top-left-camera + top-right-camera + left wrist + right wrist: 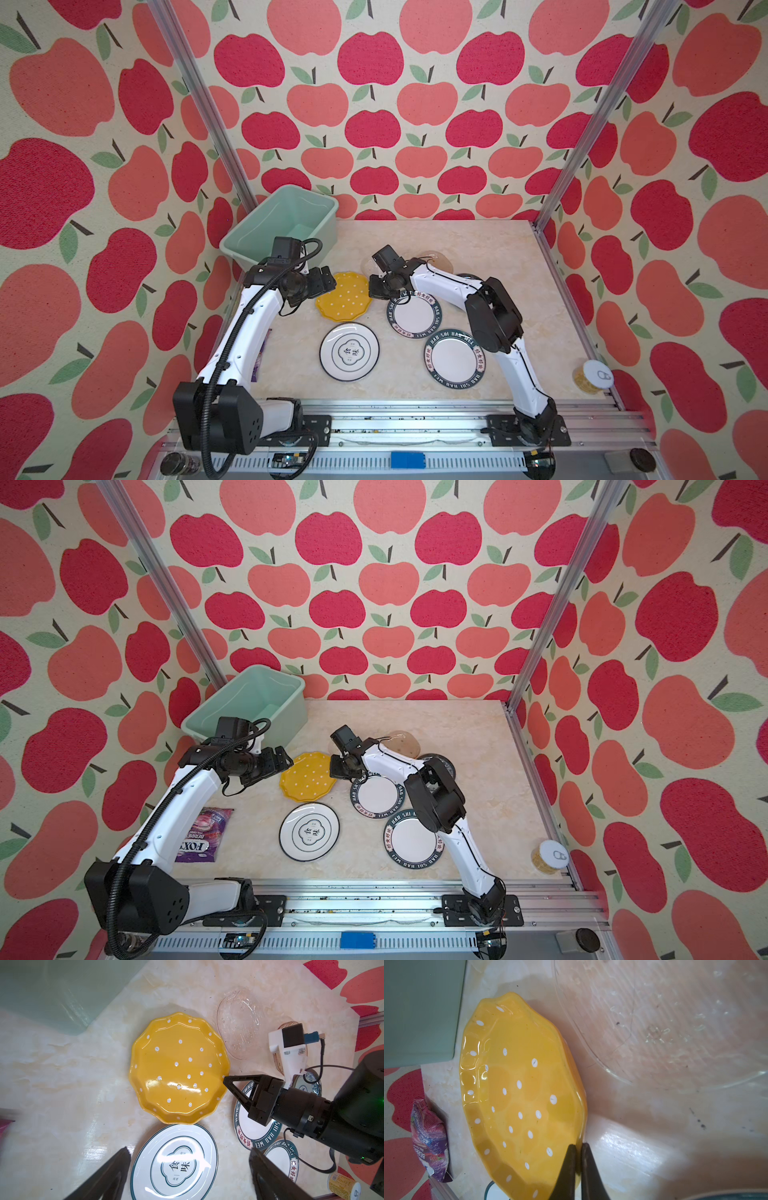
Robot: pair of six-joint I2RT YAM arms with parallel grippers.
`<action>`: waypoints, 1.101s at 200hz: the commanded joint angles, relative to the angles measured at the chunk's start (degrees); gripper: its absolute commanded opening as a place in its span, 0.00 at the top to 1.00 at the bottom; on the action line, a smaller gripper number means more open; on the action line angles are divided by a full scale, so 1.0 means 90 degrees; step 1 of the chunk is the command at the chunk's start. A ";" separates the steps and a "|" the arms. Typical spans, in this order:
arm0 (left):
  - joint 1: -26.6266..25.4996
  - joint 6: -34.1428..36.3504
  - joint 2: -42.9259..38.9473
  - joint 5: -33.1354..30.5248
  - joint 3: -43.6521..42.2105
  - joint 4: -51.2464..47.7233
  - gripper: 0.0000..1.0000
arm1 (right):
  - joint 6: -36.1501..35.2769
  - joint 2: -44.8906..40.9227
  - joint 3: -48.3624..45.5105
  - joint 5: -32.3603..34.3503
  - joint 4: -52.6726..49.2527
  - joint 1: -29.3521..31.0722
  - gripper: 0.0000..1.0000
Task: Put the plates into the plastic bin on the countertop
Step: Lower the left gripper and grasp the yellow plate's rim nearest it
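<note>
Right gripper (578, 1147) clamped on yellow plate (519, 1084) rim

Both fingers are pressed together on the rim of the yellow plate, which rests on the countertop (478, 257) near the plastic bin (266, 216). Left gripper (188, 1150) stands wide apart, holding nothing, by the plate's opposite edge.

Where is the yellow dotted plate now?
In both top views the yellow plate is left of centre on the countertop, between the plastic bin and the white emblem plate, its rim pinched by the right gripper.
</note>
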 commanded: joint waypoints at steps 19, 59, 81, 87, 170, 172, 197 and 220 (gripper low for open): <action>0.0124 -0.0085 0.0438 0.0162 -0.0242 0.0147 0.08 | -0.0188 -0.0043 0.0025 -0.0114 0.0181 -0.0005 1.00; 0.0423 -0.0053 0.0887 0.0429 -0.0483 0.0444 0.10 | -0.0186 0.0018 0.0000 -0.0143 0.0171 -0.0025 0.91; 0.0595 0.0096 0.1113 0.0452 -0.0622 0.0518 0.11 | -0.0186 0.0059 0.0013 -0.0175 0.0175 -0.0036 0.86; 0.0617 0.0154 0.1158 0.0438 -0.0688 0.0568 0.12 | -0.0186 0.0067 0.0018 -0.0184 0.0171 -0.0045 0.86; 0.0994 0.0541 0.1628 0.0673 -0.1126 0.1422 0.15 | -0.0225 0.0143 0.0025 -0.0143 0.0132 -0.0065 0.63; 0.0993 0.0536 0.1643 0.0684 -0.1130 0.1459 0.15 | -0.0223 0.0148 0.0033 -0.0143 0.0137 -0.0072 0.63; 0.1011 0.0624 0.1990 0.0701 -0.1023 0.1468 0.21 | -0.0254 0.0211 0.0094 -0.0133 0.0056 -0.0092 0.61; 0.1043 0.0681 0.2263 0.0747 -0.0962 0.1493 0.25 | -0.0269 0.0303 0.0163 -0.0165 0.0024 -0.0114 0.61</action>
